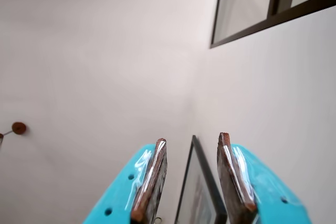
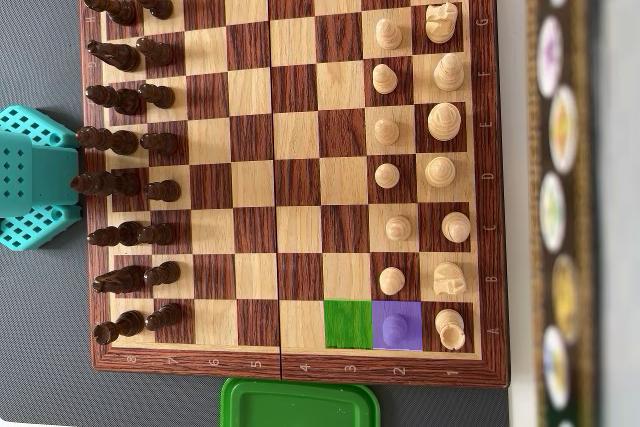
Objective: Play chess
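In the overhead view a wooden chessboard (image 2: pixel 290 365) holds dark pieces (image 2: pixel 125 102) in two columns at the left and light pieces (image 2: pixel 445 122) in two columns at the right. One square is tinted green (image 2: pixel 348 324) and is empty. The square to its right is tinted purple and holds a pawn (image 2: pixel 397 326). The teal arm (image 2: pixel 35 177) sits at the board's left edge, off the board. In the wrist view my gripper (image 1: pixel 192 138) points up at a wall, open and empty, with brown-padded fingers (image 1: pixel 152 182).
A green lid or tray (image 2: pixel 300 404) lies just below the board. A patterned strip (image 2: pixel 560 187) runs along the right. The wrist view shows a dark window frame (image 1: pixel 273 17), a framed picture (image 1: pixel 202 192) and a small red object (image 1: pixel 19 127) on the wall.
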`<state>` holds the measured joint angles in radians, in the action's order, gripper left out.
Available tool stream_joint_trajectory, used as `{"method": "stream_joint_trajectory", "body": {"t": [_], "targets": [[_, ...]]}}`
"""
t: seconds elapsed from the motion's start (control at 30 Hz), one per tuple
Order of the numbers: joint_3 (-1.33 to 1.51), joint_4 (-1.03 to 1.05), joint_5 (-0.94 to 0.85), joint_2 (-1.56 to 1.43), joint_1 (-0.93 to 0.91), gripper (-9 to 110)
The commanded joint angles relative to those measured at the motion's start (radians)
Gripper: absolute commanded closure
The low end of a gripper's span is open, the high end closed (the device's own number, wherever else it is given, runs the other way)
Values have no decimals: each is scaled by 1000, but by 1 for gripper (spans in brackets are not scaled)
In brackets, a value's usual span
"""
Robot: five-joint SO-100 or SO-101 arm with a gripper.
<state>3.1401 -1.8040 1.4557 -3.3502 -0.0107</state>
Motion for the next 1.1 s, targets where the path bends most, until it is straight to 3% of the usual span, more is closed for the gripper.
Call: {"method": "stream_joint_trajectory", "body": {"t": [0.0, 0.63, 0.83, 1.07], "targets": [[20, 0, 2, 9, 5, 87], [20, 17, -8, 14, -6, 87], [-34, 291, -8, 11, -6, 87], [-176, 770, -8, 11, -6, 87]]}}
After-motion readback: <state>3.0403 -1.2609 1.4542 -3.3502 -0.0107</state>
